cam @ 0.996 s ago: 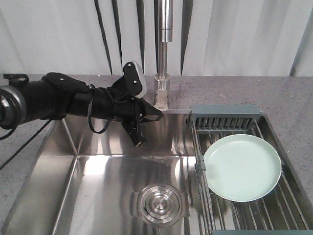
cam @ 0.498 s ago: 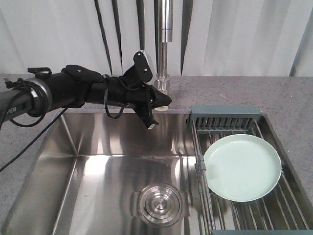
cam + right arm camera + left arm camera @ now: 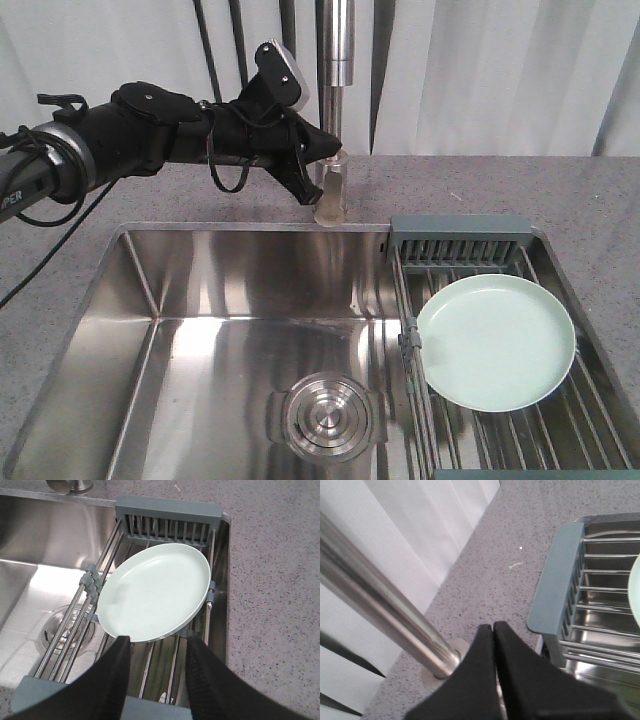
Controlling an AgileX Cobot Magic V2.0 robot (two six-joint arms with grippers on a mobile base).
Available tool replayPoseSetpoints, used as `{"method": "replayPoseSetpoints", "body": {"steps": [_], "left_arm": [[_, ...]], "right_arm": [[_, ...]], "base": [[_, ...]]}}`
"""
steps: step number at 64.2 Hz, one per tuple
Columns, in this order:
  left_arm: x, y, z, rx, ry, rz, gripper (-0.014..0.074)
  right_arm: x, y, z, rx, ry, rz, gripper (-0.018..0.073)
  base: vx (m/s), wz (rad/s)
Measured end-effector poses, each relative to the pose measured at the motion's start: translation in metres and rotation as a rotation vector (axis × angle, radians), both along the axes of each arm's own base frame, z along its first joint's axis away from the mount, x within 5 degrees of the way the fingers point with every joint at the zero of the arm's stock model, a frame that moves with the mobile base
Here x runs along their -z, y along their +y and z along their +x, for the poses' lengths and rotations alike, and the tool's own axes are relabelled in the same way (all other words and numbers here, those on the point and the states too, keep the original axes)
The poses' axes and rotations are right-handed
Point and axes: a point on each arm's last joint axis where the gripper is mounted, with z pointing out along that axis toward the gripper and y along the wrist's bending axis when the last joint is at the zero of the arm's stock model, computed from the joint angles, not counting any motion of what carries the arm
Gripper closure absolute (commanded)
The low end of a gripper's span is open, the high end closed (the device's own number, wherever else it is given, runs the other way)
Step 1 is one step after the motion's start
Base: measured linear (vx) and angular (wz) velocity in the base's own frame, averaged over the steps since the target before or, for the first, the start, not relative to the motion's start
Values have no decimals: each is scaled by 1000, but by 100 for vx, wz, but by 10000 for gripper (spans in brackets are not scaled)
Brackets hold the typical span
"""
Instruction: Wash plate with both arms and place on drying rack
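Left gripper (image 3: 322, 172) has risen from the sink to the faucet (image 3: 338, 60), clenched empty; nudge gently, plate (image 3: 496, 342) racked.

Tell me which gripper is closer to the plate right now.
Right. The right gripper hovers open just above the plate's near edge on the drying rack; the left gripper, shut, is up by the faucet.

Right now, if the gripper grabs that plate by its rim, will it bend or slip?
The plate looks rigid, so it probably won't bend. Its smooth surface and low rim may slip. Lying flat on the rack rods, it likely won't roll.
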Motion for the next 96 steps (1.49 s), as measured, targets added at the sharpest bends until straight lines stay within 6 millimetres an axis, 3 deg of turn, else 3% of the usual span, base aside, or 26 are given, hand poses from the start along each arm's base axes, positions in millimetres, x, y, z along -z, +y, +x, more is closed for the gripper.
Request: {"method": "replayPoseSetpoints", "body": {"steps": [6,21,34,41,67,81,96], "left_arm": [[-3,3,-5,-10,47,35,604],[-37,23,-21,-165,139,103,604],[-62,74,-27,-454,301,83,604],[-65,104,-40,-570,354,90,604],[-66,185,-149,-809,373,29,604],[-66,206,-209,-951,358,-31,604],[-63,221,-258,-1109,335,10,604]], "right_arm": [[0,0,0,0,0,0,282],[0,0,0,0,0,0,282],[0,0,0,0,0,0,282],[0,0,0,0,0,0,282],[0,0,0,0,0,0,282],[0,0,0,0,0,0,282],[0,0,0,0,0,0,282]], "base": [[0,0],[0,0],[0,0],[0,0],[0,0],[0,0],[0,0]]}}
